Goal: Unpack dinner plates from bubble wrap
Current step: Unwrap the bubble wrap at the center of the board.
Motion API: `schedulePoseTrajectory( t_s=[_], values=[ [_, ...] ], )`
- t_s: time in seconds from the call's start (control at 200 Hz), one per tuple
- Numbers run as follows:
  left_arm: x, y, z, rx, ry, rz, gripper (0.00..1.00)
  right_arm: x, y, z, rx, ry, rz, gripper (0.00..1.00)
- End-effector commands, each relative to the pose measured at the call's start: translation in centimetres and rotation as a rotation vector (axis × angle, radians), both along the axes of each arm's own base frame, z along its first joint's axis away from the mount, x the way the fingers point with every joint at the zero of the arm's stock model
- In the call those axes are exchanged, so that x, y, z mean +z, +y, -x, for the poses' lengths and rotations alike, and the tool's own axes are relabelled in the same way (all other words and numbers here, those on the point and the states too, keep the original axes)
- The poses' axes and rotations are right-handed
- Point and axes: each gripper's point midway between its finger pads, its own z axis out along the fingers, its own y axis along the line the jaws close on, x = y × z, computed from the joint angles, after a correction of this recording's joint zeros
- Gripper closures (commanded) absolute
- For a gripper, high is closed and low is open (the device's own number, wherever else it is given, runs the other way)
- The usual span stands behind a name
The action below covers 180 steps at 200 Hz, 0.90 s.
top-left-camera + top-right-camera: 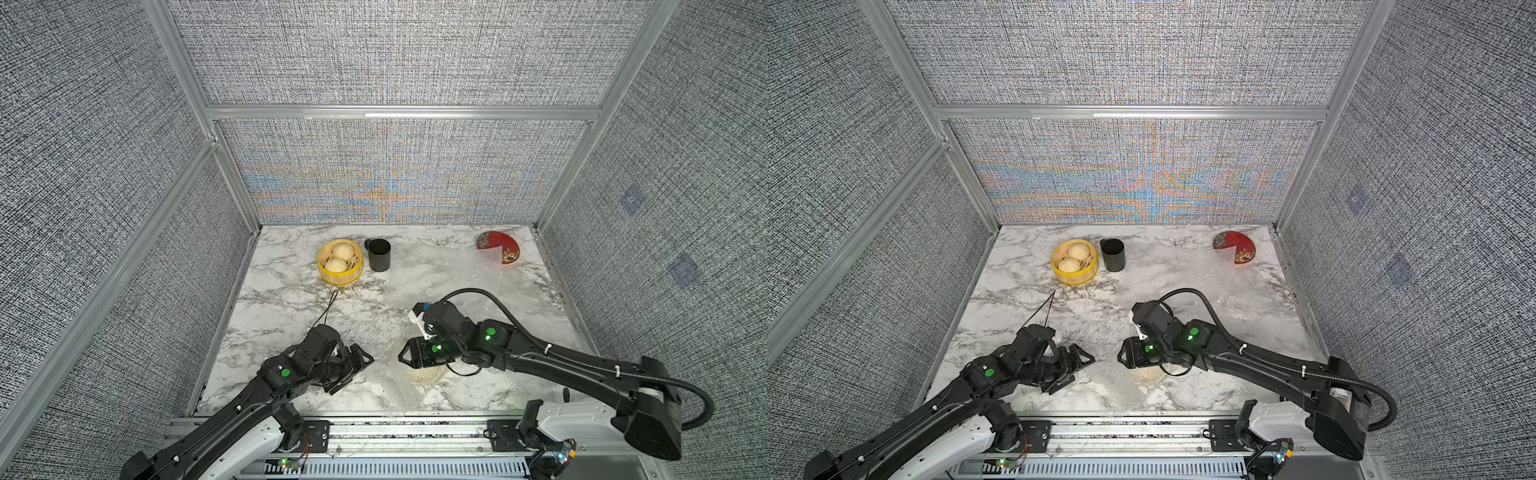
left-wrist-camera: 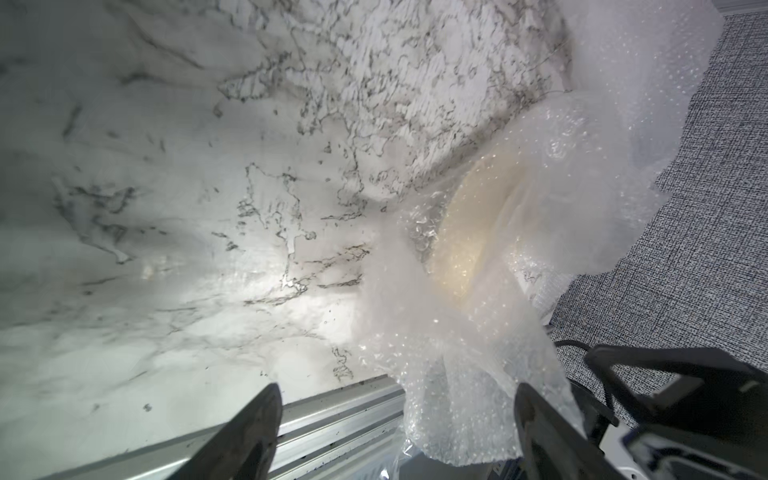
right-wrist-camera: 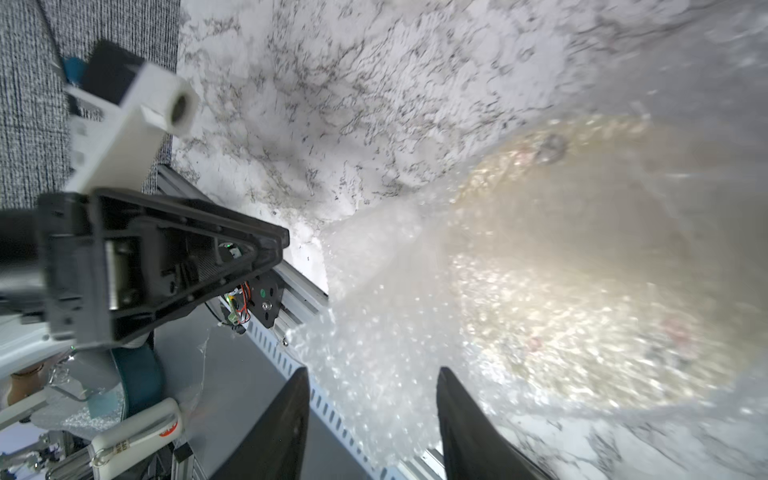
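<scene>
A cream dinner plate lies near the table's front edge, wrapped in bubble wrap; both top views show it as a pale bundle. My right gripper hovers at the bundle's left end, open, with loose wrap between its fingers. Just left of it my left gripper stands wide open, a fold of wrap hanging beside one finger. A dark red plate sits at the back right, partly under a flat bubble wrap sheet.
A yellow steamer basket with buns and a black cup stand at the back left. A thin black cord sticks out from my left arm. An aluminium rail runs along the front edge. Grey walls close in three sides.
</scene>
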Motion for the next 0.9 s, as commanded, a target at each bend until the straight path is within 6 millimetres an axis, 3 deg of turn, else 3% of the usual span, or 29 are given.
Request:
schedulePoseTrajectory(
  t_s=[0.0,0.18,0.49,0.625,0.686,0.801,0.896],
  values=[
    [1.5,-1.6,-1.1,0.02,-0.032,0.109,0.12,-0.3,-2.3,0.1,-0.008,0.013,0.044,0.48],
    [0.1,-2.1,-1.0,-0.002,0.002,0.093,0.13,0.7,-3.6,-0.3,-0.044,-0.009,0.019,0.47],
    [-1.5,-4.2,-1.9,-0.044,0.043,0.119,0.15,0.1,-5.1,-0.5,-0.087,0.004,0.02,0.47],
    [-2.1,-4.7,-2.2,-0.067,0.062,0.095,0.21,-0.2,-5.5,-0.7,-0.094,0.013,0.028,0.47],
    [-2.5,-4.6,-2.2,-0.074,0.062,0.075,0.31,-0.2,-5.7,-0.8,-0.099,0.017,0.029,0.46],
    [-2.8,-4.2,-2.7,-0.055,0.054,0.033,0.75,-0.3,-6.0,-0.8,-0.09,0.032,0.029,0.46],
    [-2.5,-4.0,-3.6,-0.078,0.006,0.005,0.88,-0.4,-6.4,-0.8,-0.085,0.038,0.036,0.46]
  ],
)
